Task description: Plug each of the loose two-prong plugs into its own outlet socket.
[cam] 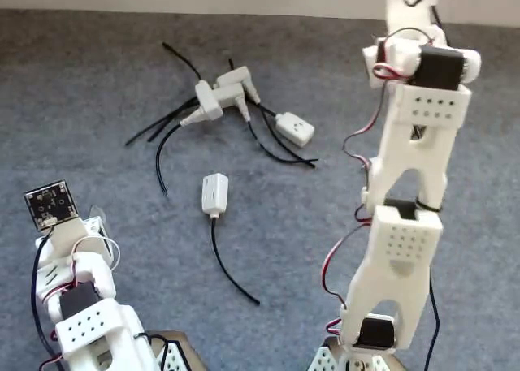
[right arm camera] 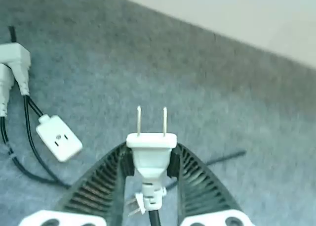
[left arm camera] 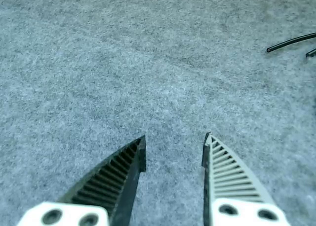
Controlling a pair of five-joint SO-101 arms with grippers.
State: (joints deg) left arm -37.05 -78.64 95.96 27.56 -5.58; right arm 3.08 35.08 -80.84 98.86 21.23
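one: two arms at the desk [cam: 97,103], and the right side is where it's happening. the right pincer [right arm camera: 151,159] is clamped on a white two-prong plug [right arm camera: 151,139], a finger pressed to each side of its body, both prongs pointing straight out ahead of the tips.

two: nice firm hold. the plug's black cord runs back between the fingers, and nothing is touching those prongs.

one: beyond it on the grey surface lies a white socket block [right arm camera: 59,138], slots facing up. black cords run from that spot towards a white cluster of connectors [cam: 215,99].

two: that cluster's a tangle, several white pieces with black cords fanning out. i can't tell which pieces are joined.

one: from above there's also a lone socket [cam: 214,192], lying flat between the two arms, well apart from the cluster. its cord [cam: 231,265] trails back towards the arm bases.

two: now the left pincer [left arm camera: 174,146]: spread well open, nothing between the fingers, bare grey desk under it.

one: just a black cord end [left arm camera: 291,42] off to the side there, well apart from the tips.

two: and the left arm [cam: 81,314] sits in the near corner, away from both sockets, while the right arm [cam: 406,225] stretches up the opposite side.
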